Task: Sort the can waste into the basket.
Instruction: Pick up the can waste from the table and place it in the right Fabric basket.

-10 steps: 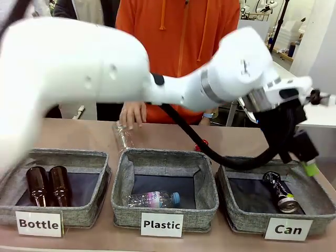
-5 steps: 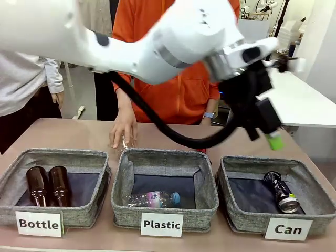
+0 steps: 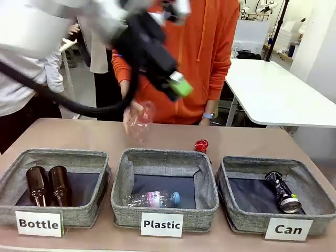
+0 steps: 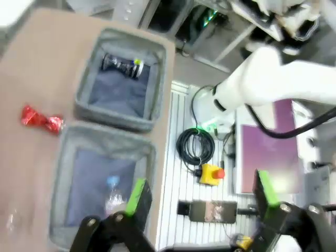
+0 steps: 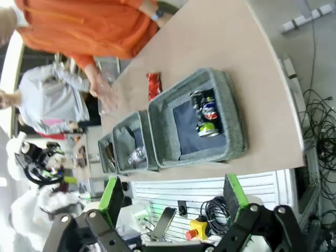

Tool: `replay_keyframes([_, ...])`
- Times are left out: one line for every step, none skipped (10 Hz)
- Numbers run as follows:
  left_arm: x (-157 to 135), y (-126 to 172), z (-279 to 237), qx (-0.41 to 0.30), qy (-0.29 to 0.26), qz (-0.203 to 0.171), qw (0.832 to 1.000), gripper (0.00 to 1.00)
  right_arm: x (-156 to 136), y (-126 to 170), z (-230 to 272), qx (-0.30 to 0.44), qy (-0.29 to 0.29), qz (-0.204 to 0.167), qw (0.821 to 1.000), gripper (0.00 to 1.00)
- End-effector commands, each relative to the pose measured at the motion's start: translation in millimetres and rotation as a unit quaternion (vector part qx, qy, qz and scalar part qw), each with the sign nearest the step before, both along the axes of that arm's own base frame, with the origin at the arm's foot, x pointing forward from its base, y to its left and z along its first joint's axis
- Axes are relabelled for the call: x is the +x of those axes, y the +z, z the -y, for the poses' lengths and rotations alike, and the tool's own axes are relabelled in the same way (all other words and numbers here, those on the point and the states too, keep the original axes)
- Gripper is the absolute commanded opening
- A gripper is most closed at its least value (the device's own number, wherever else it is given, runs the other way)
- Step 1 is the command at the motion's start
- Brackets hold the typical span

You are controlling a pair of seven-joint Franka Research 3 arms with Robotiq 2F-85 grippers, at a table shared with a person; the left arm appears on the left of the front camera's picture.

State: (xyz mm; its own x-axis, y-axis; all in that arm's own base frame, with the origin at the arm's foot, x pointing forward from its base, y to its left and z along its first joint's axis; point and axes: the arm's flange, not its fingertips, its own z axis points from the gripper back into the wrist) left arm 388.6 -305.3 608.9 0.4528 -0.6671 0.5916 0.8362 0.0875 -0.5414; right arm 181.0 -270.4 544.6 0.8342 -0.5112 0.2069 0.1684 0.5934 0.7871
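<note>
Lower right of the front view: grey woven-fabric basket labelled "Can" (image 3: 242, 223), holding the dark crushed drink can with multicoloured print (image 3: 282, 192). Just behind the middle grey basket labelled "Plastic" (image 3: 126, 210), on the brown tabletop (image 3: 79, 136): shiny red crushed can (image 3: 201, 145), untouched. Upper centre, high above the tabletop: left gripper (image 3: 176, 84), jaws spread, pinching nothing. Bottom edge of the right wrist view: right gripper (image 5: 173, 195), jaws likewise spread and empty.
</note>
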Motion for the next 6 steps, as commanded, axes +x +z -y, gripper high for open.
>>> replay_keyframes([-15,-25,-107,-0.042,0.126,-0.048,0.990,1.00,38,-1,-72,0.010,0.071,0.025,0.997,1.00])
replay_keyframes([-22,-32,-165,-0.079,0.179,-0.080,0.977,1.00,56,-4,-105,0.032,0.119,0.028,0.992,1.00])
replay_keyframes([-36,-45,-222,-0.112,0.245,-0.095,0.958,1.00,71,-11,-136,0.053,0.153,0.016,0.987,1.00])
replay_keyframes([-57,-54,-275,-0.146,0.300,-0.104,0.937,1.00,85,-19,-166,0.092,0.182,-0.003,0.979,1.00])
replay_keyframes([-75,-72,-329,-0.184,0.359,-0.110,0.909,1.00,99,-31,-192,0.165,0.209,-0.035,0.963,1.00])
replay_keyframes([-89,-86,-368,-0.210,0.397,-0.129,0.884,1.00,108,-40,-213,0.228,0.214,-0.069,0.947,1.00])
